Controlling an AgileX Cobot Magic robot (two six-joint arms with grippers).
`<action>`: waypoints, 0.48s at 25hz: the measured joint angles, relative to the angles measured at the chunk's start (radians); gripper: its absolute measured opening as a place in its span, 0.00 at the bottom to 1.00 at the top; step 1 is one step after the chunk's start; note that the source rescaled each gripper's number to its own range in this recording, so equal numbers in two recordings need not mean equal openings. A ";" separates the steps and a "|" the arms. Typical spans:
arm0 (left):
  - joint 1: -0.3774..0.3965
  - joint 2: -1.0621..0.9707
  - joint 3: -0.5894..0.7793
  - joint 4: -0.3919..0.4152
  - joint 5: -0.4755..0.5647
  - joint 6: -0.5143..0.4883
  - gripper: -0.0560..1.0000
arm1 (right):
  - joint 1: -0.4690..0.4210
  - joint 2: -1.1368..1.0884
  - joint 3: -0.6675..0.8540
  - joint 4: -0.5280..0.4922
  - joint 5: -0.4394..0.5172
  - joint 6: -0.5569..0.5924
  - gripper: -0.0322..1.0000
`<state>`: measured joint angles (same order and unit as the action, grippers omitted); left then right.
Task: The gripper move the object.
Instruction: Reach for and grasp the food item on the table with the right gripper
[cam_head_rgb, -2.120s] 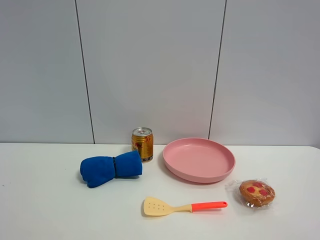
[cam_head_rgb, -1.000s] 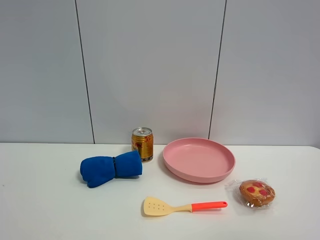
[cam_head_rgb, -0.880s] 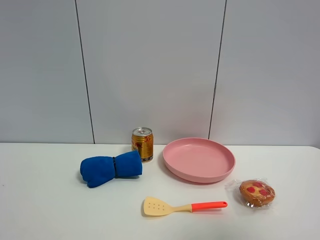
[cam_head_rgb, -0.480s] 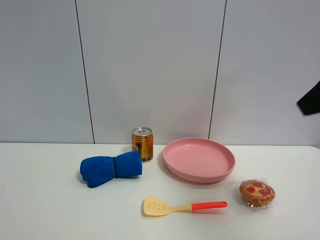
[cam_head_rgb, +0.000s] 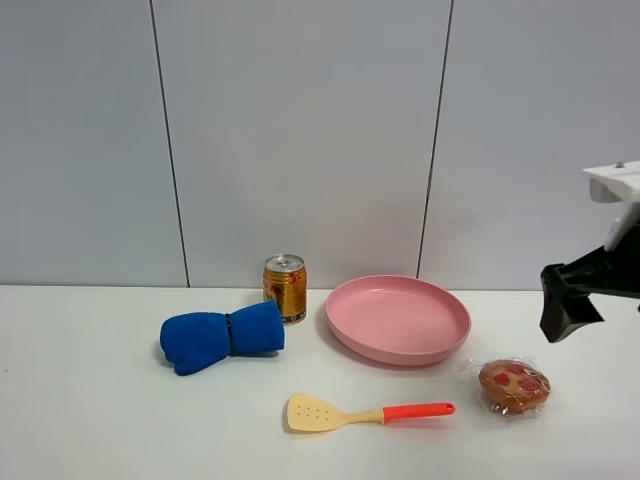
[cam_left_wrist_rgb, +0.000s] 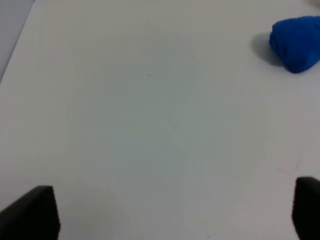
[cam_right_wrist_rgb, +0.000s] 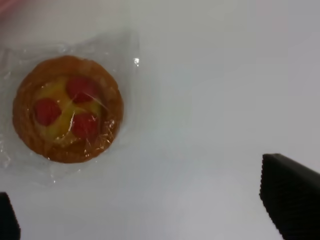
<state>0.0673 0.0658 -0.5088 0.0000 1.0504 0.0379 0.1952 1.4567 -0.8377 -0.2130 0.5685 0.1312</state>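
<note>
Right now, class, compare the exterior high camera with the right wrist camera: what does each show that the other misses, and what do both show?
Only the exterior high view shows the gold can, the rolled blue cloth, the spatula, the whole pink plate and the wall. Only the right wrist view shows the yellow centre of the muffin from above and the wide-spread fingertips of the right hand. Both show the wrapped muffin, the white table and the right hand, clear of the muffin.
</note>
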 joint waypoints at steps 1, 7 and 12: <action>0.000 0.000 0.000 0.000 0.000 0.000 1.00 | 0.000 0.019 0.000 -0.001 -0.019 0.006 1.00; 0.000 0.000 0.000 0.000 0.000 0.000 1.00 | 0.000 0.116 0.000 0.022 -0.140 0.026 1.00; 0.000 0.000 0.000 0.000 0.000 0.000 1.00 | 0.000 0.211 0.000 0.030 -0.213 0.070 1.00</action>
<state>0.0673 0.0658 -0.5088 0.0000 1.0504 0.0379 0.1952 1.6681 -0.8380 -0.1832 0.3557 0.2012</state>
